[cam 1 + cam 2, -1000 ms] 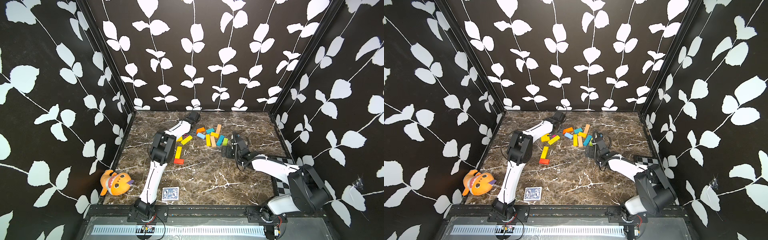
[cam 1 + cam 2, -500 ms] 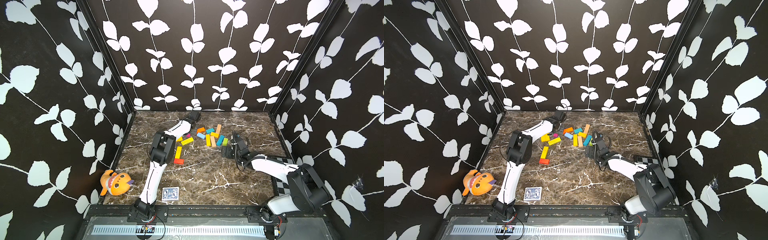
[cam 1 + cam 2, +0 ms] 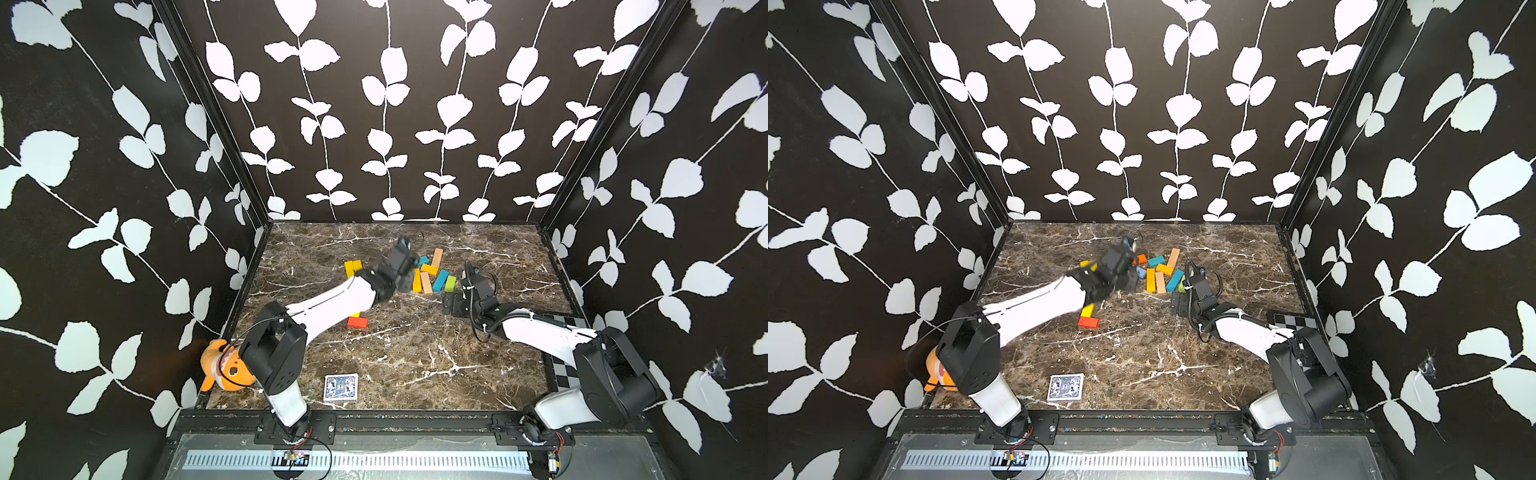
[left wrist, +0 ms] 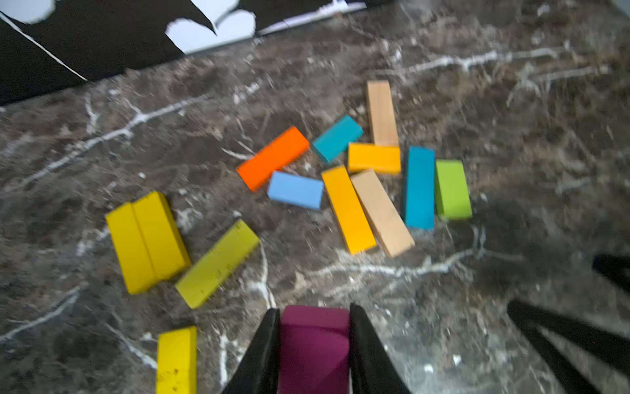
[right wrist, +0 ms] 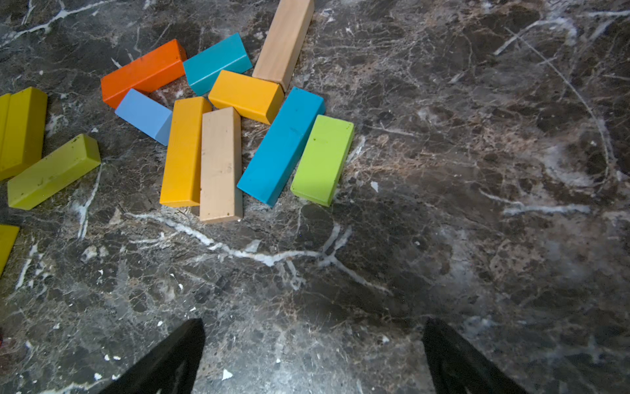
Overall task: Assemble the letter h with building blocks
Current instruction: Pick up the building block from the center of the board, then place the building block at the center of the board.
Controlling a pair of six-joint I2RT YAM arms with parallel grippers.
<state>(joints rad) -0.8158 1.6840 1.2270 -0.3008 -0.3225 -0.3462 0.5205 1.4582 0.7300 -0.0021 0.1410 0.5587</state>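
Left wrist view shows my left gripper (image 4: 313, 308) clamped on a magenta block (image 4: 313, 344), with a yellow bar (image 4: 177, 358) near it on the marble table (image 4: 443, 307), an olive bar (image 4: 218, 262) and a touching pair of yellow blocks (image 4: 146, 238) farther out, and the loose pile of building blocks (image 4: 361, 184) beyond. In the right wrist view my right gripper (image 5: 315, 334) stands spread wide over bare marble, near the green block (image 5: 324, 160) at the pile's edge. A top view shows a red block (image 3: 357, 322) beside the left arm (image 3: 328, 305).
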